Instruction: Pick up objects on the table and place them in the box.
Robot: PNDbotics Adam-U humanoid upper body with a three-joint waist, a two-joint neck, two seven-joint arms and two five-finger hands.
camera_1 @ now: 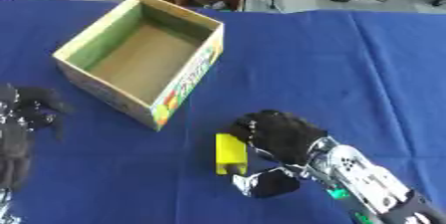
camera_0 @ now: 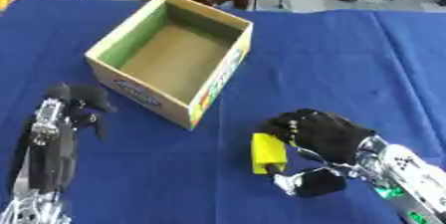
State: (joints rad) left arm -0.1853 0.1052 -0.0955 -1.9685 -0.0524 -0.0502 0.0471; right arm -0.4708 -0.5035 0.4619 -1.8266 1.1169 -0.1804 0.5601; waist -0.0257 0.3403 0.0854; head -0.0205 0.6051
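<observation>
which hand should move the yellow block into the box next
Right. The right robot hand already sits against the yellow block, thumb below it. The left robot hand rests beside the open box, away from the block and holding nothing.

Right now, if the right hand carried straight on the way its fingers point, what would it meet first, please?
The yellow block: the right hand is already at it, fingers curling toward it. The box lies farther along, though depth is unclear.

Open-top cardboard box (camera_0: pixel 228 68) w/ green inner walls, brown floor, printed outside, sits on blue tablecloth (camera_0: pixel 348 63), nothing inside. Yellow rectangular block (camera_0: pixel 268 153) lies near box's front corner; right hand (camera_0: pixel 318 136) curled round it. Left hand (camera_0: pixel 78 102) lower left, apart from box, fingers relaxed.
</observation>
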